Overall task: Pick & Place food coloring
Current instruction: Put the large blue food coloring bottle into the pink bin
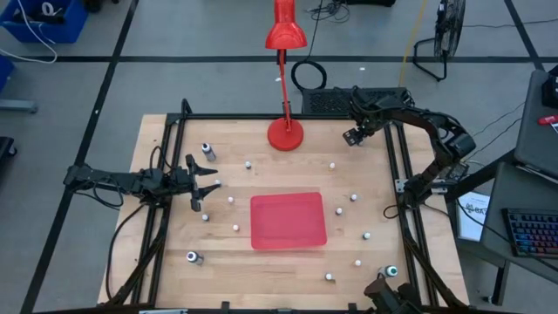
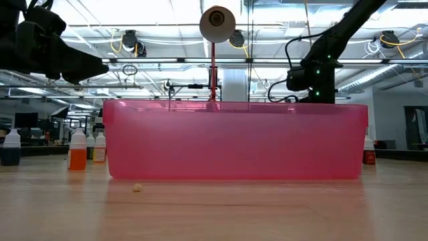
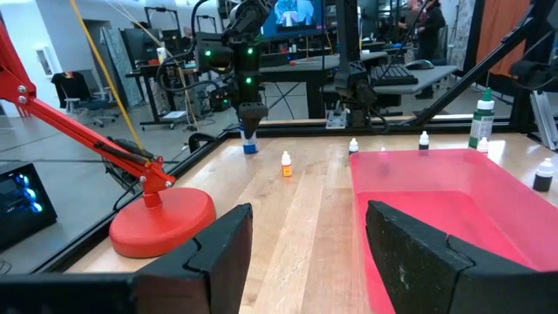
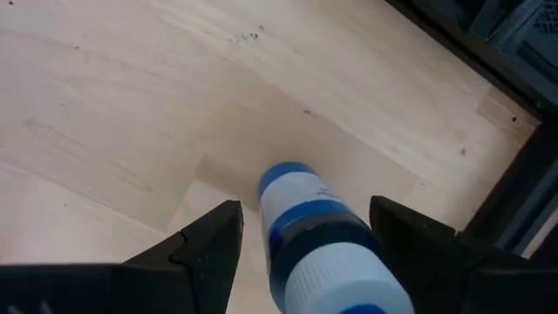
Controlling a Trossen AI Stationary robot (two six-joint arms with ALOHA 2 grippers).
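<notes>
at the far right corner of the wooden table (image 1: 174,148), close to the black frame rail, the right gripper (image 4: 301,240) hangs over a blue-capped bottle (image 4: 305,227) that stands on the boards. its fingers (image 4: 205,244) stand apart on either side of the bottle; whether they touch it cannot be told.

left gripper (image 1: 207,185): near the left edge, at mid-depth, fingers parted and holding nothing, a small white bottle just ahead of it.

red tray (image 1: 289,220): middle of the table, slightly toward the near edge, with open board on all four sides.

red desk lamp (image 1: 285,133): round base at the far edge, centre, arm reaching back beyond the table.

small white bottles (image 1: 248,164): scattered singly around the tray, well apart from each other, none inside it as seen from above; several lie between the tray and the right rail, a few between the tray and the left gripper.

grey vials (image 1: 208,151): one near the far left corner, one (image 1: 193,257) near the near left edge, one with a teal top (image 1: 391,271) by the near right corner.
</notes>
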